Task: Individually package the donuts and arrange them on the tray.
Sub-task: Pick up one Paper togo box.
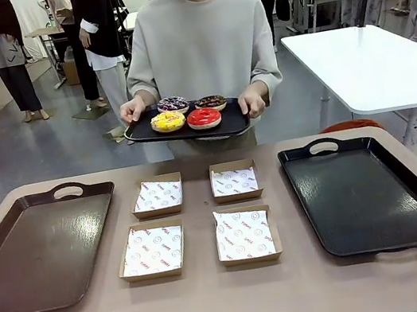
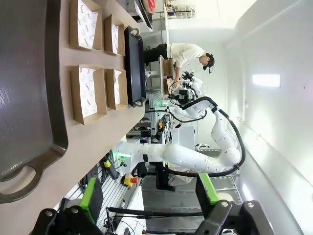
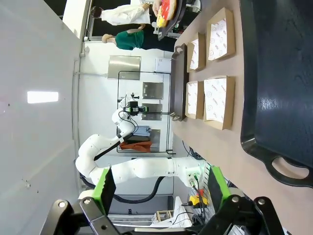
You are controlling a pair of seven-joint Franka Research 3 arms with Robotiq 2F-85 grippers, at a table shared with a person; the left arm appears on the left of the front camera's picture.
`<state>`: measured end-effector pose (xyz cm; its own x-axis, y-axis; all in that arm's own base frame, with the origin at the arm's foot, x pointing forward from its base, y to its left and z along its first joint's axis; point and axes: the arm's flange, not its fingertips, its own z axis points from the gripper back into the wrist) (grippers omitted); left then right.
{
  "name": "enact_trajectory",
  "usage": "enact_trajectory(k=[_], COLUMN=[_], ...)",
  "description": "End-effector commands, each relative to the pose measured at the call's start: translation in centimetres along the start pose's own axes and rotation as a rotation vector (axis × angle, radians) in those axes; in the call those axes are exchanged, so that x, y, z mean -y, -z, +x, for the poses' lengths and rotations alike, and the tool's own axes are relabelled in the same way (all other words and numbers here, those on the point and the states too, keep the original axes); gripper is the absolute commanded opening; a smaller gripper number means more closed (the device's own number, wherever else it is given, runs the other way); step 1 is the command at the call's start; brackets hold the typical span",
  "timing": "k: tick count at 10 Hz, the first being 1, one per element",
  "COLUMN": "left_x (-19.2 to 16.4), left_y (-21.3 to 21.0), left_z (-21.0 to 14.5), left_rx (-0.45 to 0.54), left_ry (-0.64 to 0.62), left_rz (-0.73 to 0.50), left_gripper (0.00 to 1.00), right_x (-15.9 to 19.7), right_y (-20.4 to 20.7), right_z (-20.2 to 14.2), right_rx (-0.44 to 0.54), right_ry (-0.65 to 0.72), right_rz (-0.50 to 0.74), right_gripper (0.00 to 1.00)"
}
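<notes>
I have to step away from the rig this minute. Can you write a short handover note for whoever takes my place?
Left gripper: open, empty.
Right gripper: open, empty.
Donuts: all four lie on the person's tray, held in both hands at the far side.
Table: four paper-lined boxes, with no donuts in them, sit between the brown tray and the black tray.
Done: nothing packaged yet.
Left: box each donut, then arrange them on a tray.
</notes>
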<state>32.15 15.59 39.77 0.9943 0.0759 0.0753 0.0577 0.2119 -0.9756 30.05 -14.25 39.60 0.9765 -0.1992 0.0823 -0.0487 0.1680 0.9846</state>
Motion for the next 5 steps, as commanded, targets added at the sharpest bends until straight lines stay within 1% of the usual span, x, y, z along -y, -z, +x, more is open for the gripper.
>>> enact_trajectory(k=[1,5], left_x=[-0.08,-0.08], left_y=[-0.09,-0.09], left_z=[-0.2,-0.2], left_rx=[0.006,0.006], left_ry=[-0.002,-0.002], left_rz=[-0.012,-0.012], left_gripper=[1.0,1.0], right_x=[0.02,0.02], right_y=[-0.05,-0.05], right_z=[-0.05,-0.05], right_rx=[0.001,0.001], right_ry=[0.001,0.001], right_rz=[0.003,0.003], right_gripper=[1.0,1.0])
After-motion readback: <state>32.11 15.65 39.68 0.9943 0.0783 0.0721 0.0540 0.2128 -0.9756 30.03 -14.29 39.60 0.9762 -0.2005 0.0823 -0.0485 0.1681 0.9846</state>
